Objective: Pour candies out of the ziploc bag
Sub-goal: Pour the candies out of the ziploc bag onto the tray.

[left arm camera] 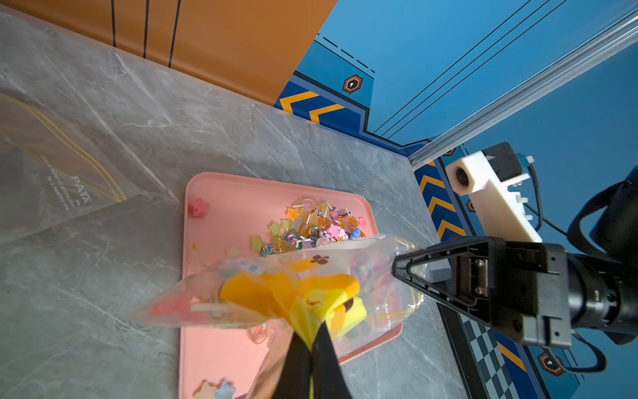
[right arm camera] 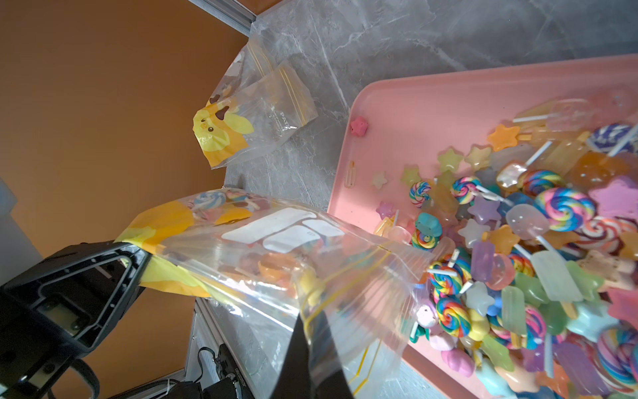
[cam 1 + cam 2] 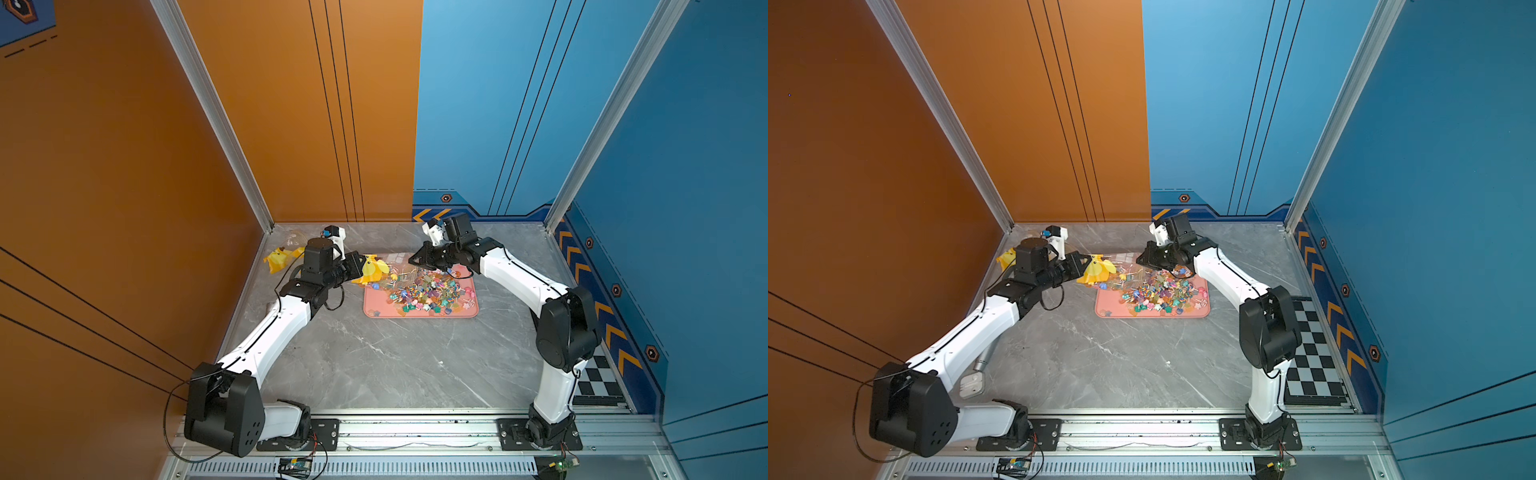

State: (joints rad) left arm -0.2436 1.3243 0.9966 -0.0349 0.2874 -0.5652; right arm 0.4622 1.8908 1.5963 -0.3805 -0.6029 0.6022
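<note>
A clear ziploc bag [image 3: 384, 270] [image 2: 276, 255] with a yellow printed bottom is stretched between both grippers over the far left part of a pink tray [image 3: 374, 305] [image 1: 224, 345]. My left gripper [image 1: 316, 331] [image 3: 362, 266] is shut on the bag's yellow end. My right gripper [image 2: 307, 317] [image 3: 411, 261] is shut on the bag's zip edge at the mouth. The mouth faces a heap of multicoloured candies [image 3: 428, 291] [image 2: 518, 259] on the tray. A few candies show through the plastic inside the bag.
A second, flat ziploc bag [image 3: 282, 255] [image 2: 248, 114] with the same yellow print lies by the far left wall. A white case [image 3: 971, 384] and a silver cylinder [image 3: 982, 361] lie under the left arm. A checkered board [image 3: 1312, 353] lies along the right wall.
</note>
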